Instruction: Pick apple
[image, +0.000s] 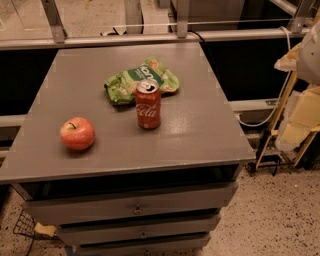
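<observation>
The apple (77, 133) is round and red-orange with a short dark stem. It sits on the grey cabinet top (200, 130) near the front left corner. My gripper (309, 52) shows only as a pale shape at the right edge of the camera view. It is beyond the cabinet's right side, far from the apple, and holds nothing I can see.
A red Coca-Cola can (148, 104) stands upright mid-table, right of the apple. A crumpled green chip bag (140, 80) lies behind the can. Drawers (135, 205) run below the front edge. A rail (150, 37) runs behind the cabinet, and yellowish clutter (300, 120) stands at the right.
</observation>
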